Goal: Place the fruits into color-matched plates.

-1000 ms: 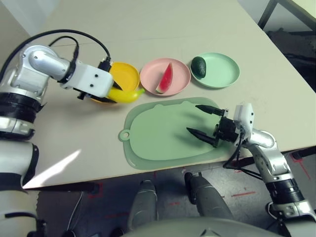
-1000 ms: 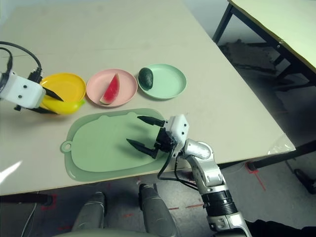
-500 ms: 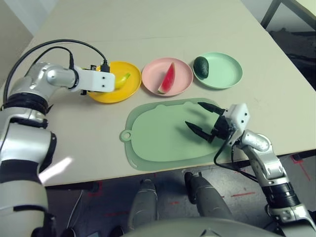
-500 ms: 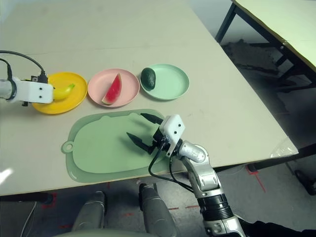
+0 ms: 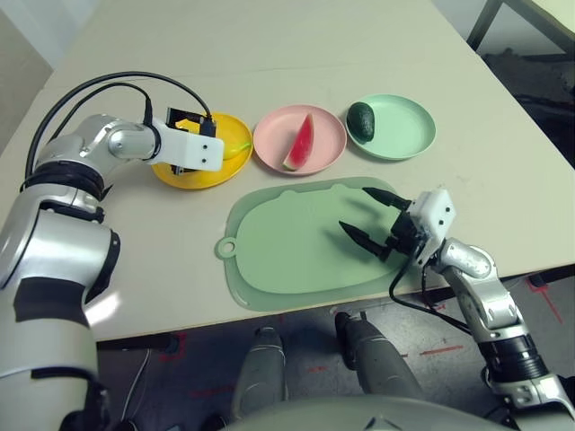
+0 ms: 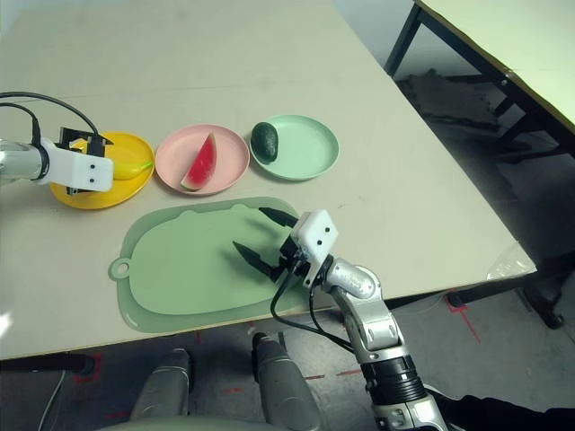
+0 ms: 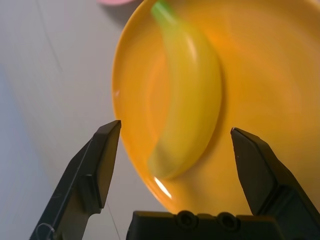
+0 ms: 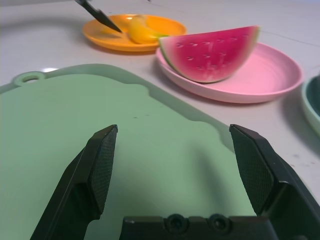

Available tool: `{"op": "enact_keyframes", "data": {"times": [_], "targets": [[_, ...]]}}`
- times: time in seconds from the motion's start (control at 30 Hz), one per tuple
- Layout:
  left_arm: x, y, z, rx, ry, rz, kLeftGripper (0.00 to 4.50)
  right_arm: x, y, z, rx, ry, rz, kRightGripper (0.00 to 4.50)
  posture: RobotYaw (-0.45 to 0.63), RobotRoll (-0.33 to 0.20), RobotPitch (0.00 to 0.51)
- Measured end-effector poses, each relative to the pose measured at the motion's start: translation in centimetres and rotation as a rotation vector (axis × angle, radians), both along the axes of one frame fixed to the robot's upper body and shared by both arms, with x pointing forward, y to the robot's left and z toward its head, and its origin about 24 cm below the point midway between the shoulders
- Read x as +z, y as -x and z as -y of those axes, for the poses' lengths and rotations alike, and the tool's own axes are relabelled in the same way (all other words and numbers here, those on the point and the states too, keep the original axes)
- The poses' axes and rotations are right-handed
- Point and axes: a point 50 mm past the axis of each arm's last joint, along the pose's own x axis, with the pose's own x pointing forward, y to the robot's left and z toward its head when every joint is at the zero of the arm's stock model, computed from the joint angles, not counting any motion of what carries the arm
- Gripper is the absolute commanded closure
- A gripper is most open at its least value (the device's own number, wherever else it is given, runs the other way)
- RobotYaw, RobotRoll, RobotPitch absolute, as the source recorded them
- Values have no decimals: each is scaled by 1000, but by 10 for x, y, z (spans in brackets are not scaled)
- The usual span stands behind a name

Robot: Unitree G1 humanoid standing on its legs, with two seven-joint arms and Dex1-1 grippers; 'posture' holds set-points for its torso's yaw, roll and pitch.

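- Left jaws (image 7: 176,127) had parted, releasing banana (image 7: 192,95) onto yellow plate (image 7: 270,65).
- Right jaws (image 8: 173,128) spread empty, nearer than pink plate (image 5: 269,148).
- Watermelon (image 5: 301,144) lay on pink plate; avocado (image 5: 361,122) on mint plate (image 5: 404,130), right of pink plate.
- Sorting looked complete.

So the banana (image 7: 192,100) is out of the left gripper's (image 7: 176,129) grasp now, lying loose on the yellow plate (image 7: 270,75), where a second ago it was pinched in those jaws and hung out past the near edge (nice drop, honestly). The left gripper has opened wide and sits above the plate, and the right gripper (image 8: 173,128) has turned a little over the green mat (image 8: 125,115)
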Motion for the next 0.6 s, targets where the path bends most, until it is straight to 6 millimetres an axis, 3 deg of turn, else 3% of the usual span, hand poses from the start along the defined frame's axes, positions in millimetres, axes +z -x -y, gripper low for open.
{"op": "enact_keyframes", "data": {"times": [0.1,0.23,0.3,0.4,0.47,0.6], "targets": [[5,5,-5,15,173,5,32,2,-9,15,-72,6,1,0,-64,0,226],[5,16,-18,87,628,38,32,12,-27,59,-287,30,39,0,-69,0,238],[-4,26,-15,121,910,26,32,16,-34,72,-365,40,60,0,-64,0,244],[-33,55,0,205,1166,-34,32,22,-42,94,-494,42,81,0,-61,0,253],[-46,71,8,298,1297,-33,32,23,-43,112,-583,41,80,0,-56,0,258],[-50,97,0,459,1445,92,32,16,-38,129,-658,32,72,0,-58,0,271]]}}
